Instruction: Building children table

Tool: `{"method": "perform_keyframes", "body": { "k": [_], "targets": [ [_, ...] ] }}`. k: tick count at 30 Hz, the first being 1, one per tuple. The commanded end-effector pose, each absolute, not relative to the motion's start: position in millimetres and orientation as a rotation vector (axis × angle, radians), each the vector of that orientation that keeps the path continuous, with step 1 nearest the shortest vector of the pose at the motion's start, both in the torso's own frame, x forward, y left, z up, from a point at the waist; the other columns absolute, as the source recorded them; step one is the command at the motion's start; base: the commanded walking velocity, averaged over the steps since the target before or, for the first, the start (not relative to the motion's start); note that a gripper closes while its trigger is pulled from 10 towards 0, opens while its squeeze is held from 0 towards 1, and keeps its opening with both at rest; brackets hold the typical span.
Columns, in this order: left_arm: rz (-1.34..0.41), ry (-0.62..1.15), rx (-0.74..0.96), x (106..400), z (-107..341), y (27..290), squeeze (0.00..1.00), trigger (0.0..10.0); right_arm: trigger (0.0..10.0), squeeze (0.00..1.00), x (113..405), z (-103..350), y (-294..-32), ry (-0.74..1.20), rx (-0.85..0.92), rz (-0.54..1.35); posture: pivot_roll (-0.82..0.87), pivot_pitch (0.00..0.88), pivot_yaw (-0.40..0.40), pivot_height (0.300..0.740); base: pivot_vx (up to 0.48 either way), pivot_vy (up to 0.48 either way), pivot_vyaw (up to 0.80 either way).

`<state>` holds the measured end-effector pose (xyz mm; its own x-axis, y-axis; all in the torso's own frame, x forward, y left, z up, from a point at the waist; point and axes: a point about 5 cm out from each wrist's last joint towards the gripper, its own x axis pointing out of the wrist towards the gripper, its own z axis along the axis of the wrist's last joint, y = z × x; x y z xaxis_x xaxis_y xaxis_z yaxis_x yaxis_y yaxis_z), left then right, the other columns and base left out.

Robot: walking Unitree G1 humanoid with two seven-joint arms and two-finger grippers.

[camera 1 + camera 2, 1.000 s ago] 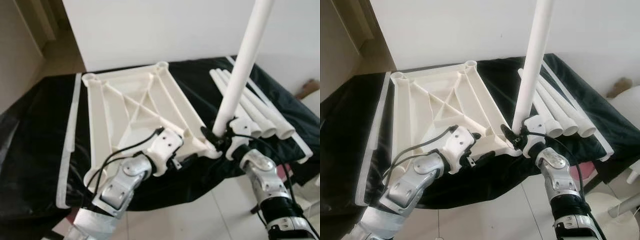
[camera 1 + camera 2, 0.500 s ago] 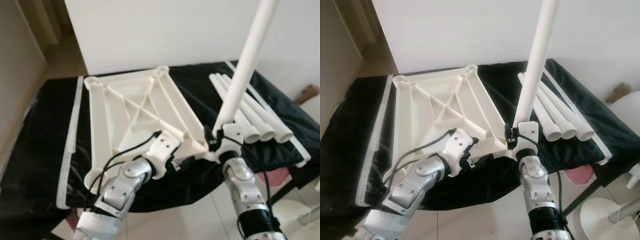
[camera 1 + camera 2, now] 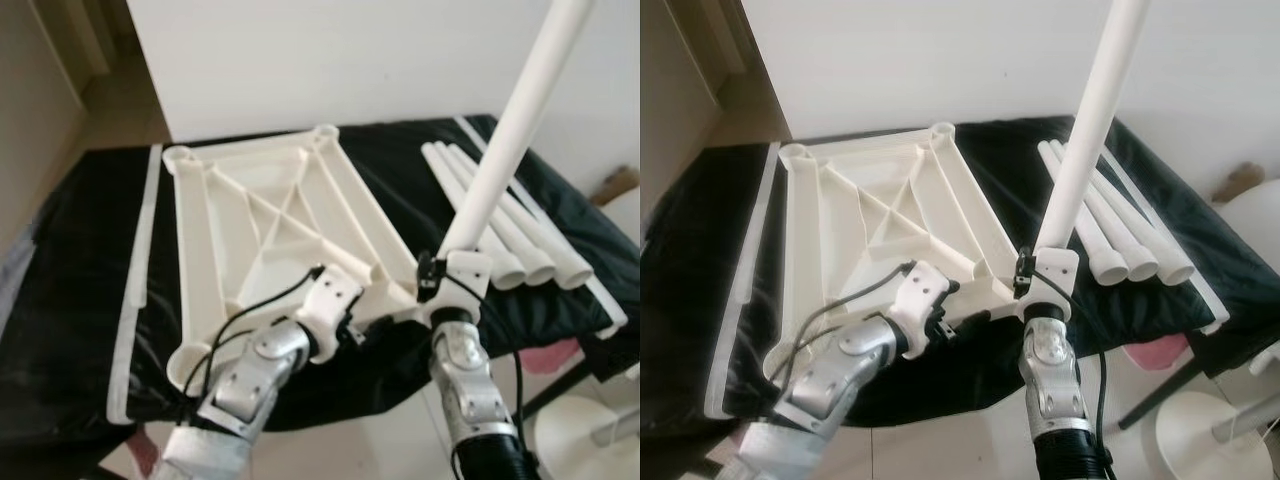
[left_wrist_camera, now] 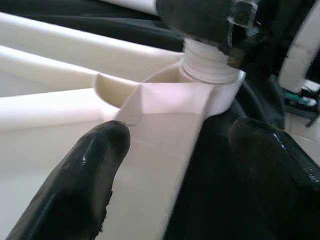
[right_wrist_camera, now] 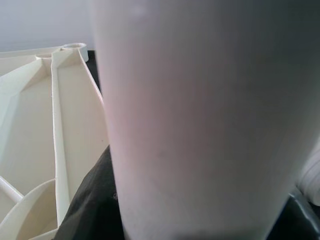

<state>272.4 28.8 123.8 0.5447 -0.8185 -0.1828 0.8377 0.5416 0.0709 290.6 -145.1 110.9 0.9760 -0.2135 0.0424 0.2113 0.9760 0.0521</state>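
1. I read this as a room in a home: plain white wall (image 3: 300, 60) straight ahead, pale tiled floor (image 3: 970, 440) with grout lines below.
2. Off to my left, a beige doorway or corridor (image 3: 70, 70) leads away.
3. The work surface is a low table draped in black sheeting (image 3: 80, 260), more makeshift than workshop.
4. By its right edge I see a white round stand base (image 3: 1200, 430) and something pink (image 3: 1155, 352) underneath.

1 tabletop (image 3: 270, 215) flipped, 1 leg (image 3: 505, 150) up, 3 spare legs (image 3: 535, 255) lying, 2 white strips (image 3: 135, 290).
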Motion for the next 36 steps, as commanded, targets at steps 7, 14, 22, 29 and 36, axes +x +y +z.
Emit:
{"method": "perform_keyframes", "body": {
  "k": [7, 14, 22, 29, 36],
  "targets": [
    [-0.906, 0.135, 0.186, 281, 118, 33, 0.0, 10.0, 10.0, 0.0, 280, 78, -144, 0.115, 0.009, -0.193, 0.0, 0.0, 0.019, 0.74, 0.0, 0.0, 0.0],
    [-0.882, 0.102, 0.153, 292, 126, 32, 0.0, 10.0, 10.0, 1.0, 289, 93, -148, 0.028, 0.004, -0.121, 0.0, 0.0, -0.008, 0.74, 0.0, 0.0, 0.0],
    [-0.864, 0.115, 0.158, 293, 124, 39, 0.0, 10.0, 10.0, 1.0, 288, 100, -152, -0.03, -0.04, -0.068, 0.01, 0.0, -0.001, 0.74, 0.0, 0.0, 0.0],
    [-0.833, 0.069, 0.153, 290, 129, 41, 0.0, 10.0, 10.0, 0.89, 282, 103, -153, -0.078, -0.052, -0.003, 0.02, 0.0, 0.006, 0.74, 0.0, 0.0, 0.0],
    [-0.856, 0.069, 0.174, 288, 130, 42, 0.0, 10.0, 10.0, 0.0, 277, 110, -153, -0.125, 0.005, 0.092, 0.02, 0.0, 0.0, 0.74, 0.0, 0.0, 0.0]
  ]
}}
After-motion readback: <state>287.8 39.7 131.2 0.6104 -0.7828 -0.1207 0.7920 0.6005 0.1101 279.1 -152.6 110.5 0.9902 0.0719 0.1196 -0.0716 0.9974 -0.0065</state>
